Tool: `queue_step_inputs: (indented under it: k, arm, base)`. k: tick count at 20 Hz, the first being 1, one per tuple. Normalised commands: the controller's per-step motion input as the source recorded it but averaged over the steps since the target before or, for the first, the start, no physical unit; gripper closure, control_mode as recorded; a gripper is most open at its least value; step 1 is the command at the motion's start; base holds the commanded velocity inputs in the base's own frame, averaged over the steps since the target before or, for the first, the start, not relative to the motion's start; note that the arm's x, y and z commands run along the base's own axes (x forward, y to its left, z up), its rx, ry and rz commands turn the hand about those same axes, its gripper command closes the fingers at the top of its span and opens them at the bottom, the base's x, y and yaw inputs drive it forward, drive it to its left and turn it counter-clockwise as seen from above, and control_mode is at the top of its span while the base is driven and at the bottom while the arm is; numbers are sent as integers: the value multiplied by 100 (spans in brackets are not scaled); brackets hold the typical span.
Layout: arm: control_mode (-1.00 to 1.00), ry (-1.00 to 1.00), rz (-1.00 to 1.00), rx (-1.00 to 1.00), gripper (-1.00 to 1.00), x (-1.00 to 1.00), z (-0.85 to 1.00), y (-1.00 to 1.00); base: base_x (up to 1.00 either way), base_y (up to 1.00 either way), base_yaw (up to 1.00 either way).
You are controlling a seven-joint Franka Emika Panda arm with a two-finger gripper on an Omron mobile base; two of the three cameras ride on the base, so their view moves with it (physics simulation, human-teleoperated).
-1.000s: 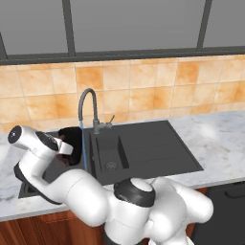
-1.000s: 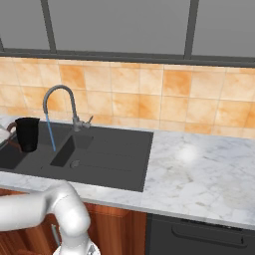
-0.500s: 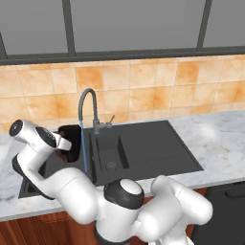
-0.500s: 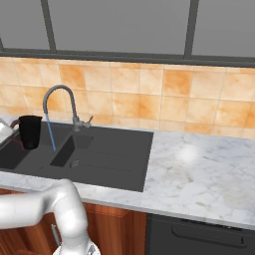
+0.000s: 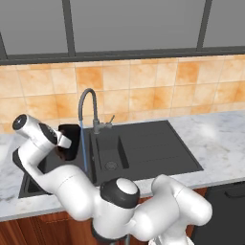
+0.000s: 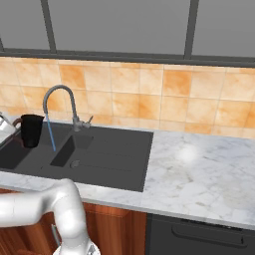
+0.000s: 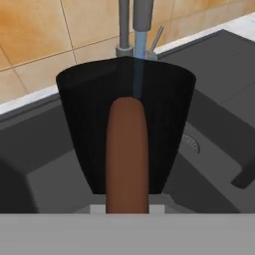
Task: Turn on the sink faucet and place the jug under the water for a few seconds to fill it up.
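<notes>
A marble tabletop [image 6: 199,169] runs below a wall of orange tiles [image 6: 149,94], and the sink [image 5: 143,148], nearly black, is set into it with a large basin at the left, a small basin in the middle and a flat drainboard to the right. The white arm [image 5: 62,182] curves up from the base and reaches over the left end of the sink, above the large basin. The sink faucet [image 5: 88,103] stands at the back rim, its grey gooseneck arching forward and to the left, with the small lever [image 5: 110,119] at its foot tilted up. The jug [image 5: 68,141] hangs upright in the air over the large basin, just left of the spout's mouth; in the right base view the jug [image 6: 31,130] sits left of the stream, apart from it. The water [image 5: 84,146] falls as a thin blue line from the spout into the basin, passing the jug's right side rather than into it, as far as the base views show. In the hand view the reddish-brown handle [image 7: 127,154] faces the camera, running down between the jaws. The gripper [image 7: 128,206] appears to pinch that handle, though its tips are mostly hidden behind it.
</notes>
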Motion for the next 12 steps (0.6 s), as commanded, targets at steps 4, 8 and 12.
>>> queue_step_inputs:
  k: [4, 8, 12]
  arm:
    - [-100, 0, 0, 10, 100, 17, 0, 0]
    - [-100, 0, 0, 10, 100, 25, 0, 0]
    - [-100, 0, 0, 10, 100, 24, 0, -1]
  base:
    - [0, 0, 0]
    - [0, 0, 0]
    - [0, 0, 0]
